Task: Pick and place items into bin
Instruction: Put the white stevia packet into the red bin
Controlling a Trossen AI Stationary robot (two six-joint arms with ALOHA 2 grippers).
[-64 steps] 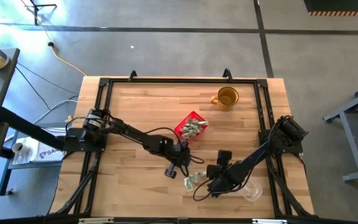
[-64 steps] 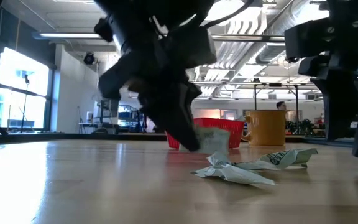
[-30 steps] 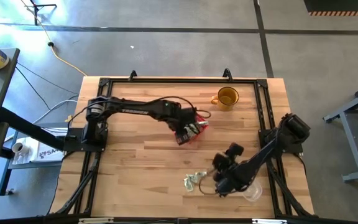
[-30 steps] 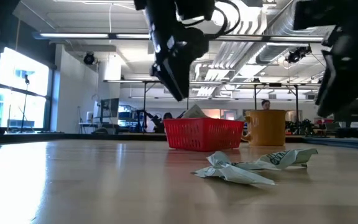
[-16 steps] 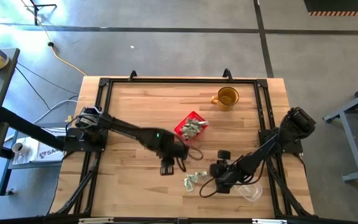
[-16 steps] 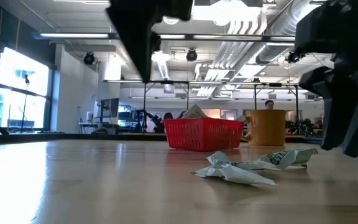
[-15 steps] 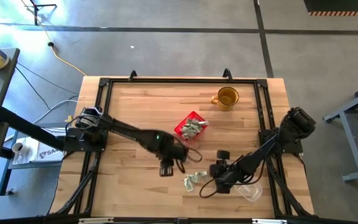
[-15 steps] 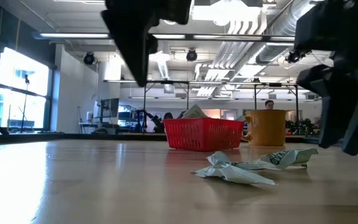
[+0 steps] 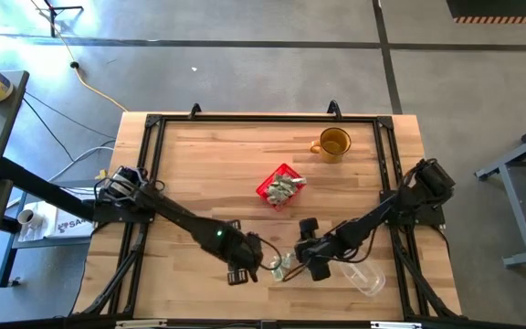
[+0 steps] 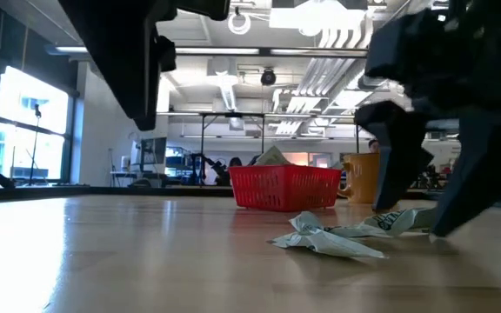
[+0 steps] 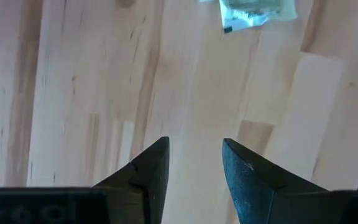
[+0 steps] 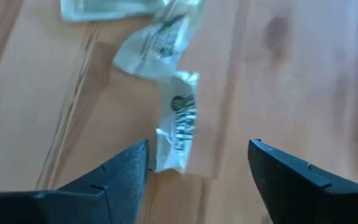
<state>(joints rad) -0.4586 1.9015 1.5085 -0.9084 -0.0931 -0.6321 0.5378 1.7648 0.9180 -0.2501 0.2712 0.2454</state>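
Wrapped pieces (image 9: 284, 266), pale green and white, lie in a small loose cluster on the bare wood near the near edge of the table (image 9: 199, 164), roughly at mid-width. Both grippers are beside this cluster, the right one low and the left one raised.

Right gripper (image 9: 307, 258) is just right of the pieces, its arm reaching in from the table's right side. Fingers are spread wide; in the right wrist view one wrapped piece (image 12: 179, 127) lies on the wood between the two dark fingers (image 12: 120, 177), not gripped, with more crumpled wrappers (image 12: 157, 40) just beyond it. In the low view the same gripper (image 10: 424, 191) stands over the right end of the cluster (image 10: 346, 233).

Left gripper (image 9: 245, 267) is just left of the cluster, its arm running diagonally from the left side of the table. Fingers (image 11: 151, 168) are parted and hold nothing; only wood shows between them, with one wrapped piece (image 11: 253, 12) lying ahead on the boards.

Red bin (image 9: 279, 186) sits near the table's centre, well apart from both grippers and farther back. Several wrapped pieces (image 9: 286, 187) are heaped in it; in the low view they show above its rim (image 10: 285, 174).

Amber mug (image 9: 333, 143) stands at the far right of the table, beyond the bin. Clear plastic container (image 9: 362, 277) lies at the near right edge, under the right arm.
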